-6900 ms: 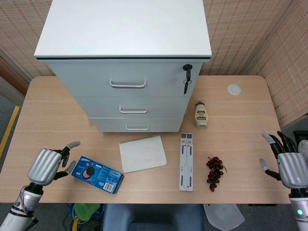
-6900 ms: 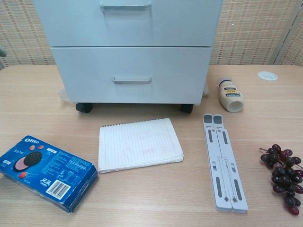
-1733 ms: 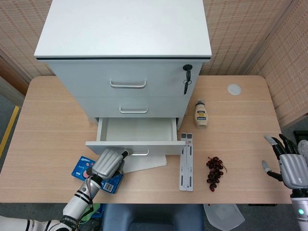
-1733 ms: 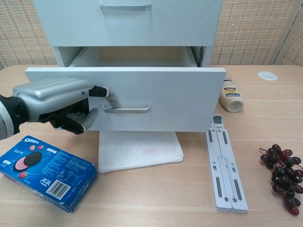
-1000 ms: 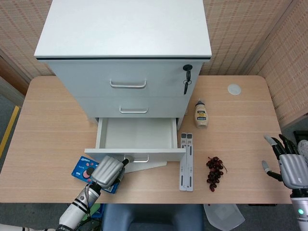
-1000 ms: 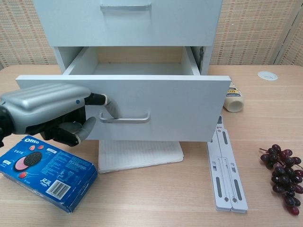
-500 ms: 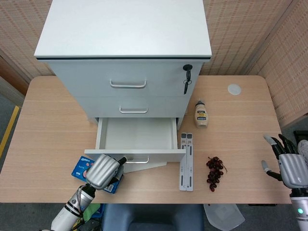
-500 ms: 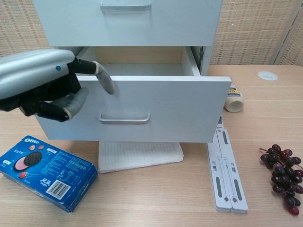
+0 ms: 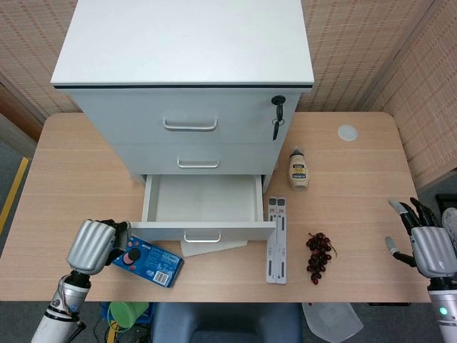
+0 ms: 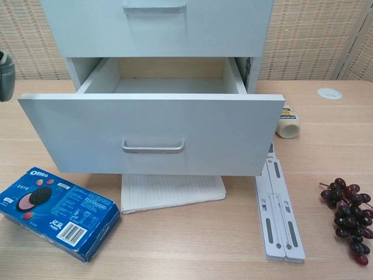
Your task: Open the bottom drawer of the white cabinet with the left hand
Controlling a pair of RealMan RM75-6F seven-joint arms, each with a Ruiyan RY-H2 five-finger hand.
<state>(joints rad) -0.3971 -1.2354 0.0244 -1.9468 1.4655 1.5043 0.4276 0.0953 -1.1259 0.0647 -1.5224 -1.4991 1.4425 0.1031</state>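
Observation:
The white cabinet (image 9: 186,43) stands at the back of the table. Its bottom drawer (image 9: 203,199) is pulled out and shows an empty inside; in the chest view its front panel (image 10: 151,125) with the metal handle (image 10: 152,146) fills the middle. My left hand (image 9: 93,245) is off the handle, low at the left beside the drawer's front corner, with fingers curled in and nothing held. Only a sliver of the left hand (image 10: 4,74) shows at the chest view's left edge. My right hand (image 9: 427,246) hovers at the table's right edge, fingers spread and empty.
A blue Oreo box (image 9: 146,261) lies just right of my left hand. A notebook (image 10: 175,191) is partly under the drawer. A folded white stand (image 9: 277,243), grapes (image 9: 318,256) and a small bottle (image 9: 298,170) lie to the drawer's right. Keys (image 9: 277,118) hang from the cabinet lock.
My left hand has let go of the drawer handle and drawn back to the left, away from the drawer front. The drawer stays pulled out. The right hand has not moved.

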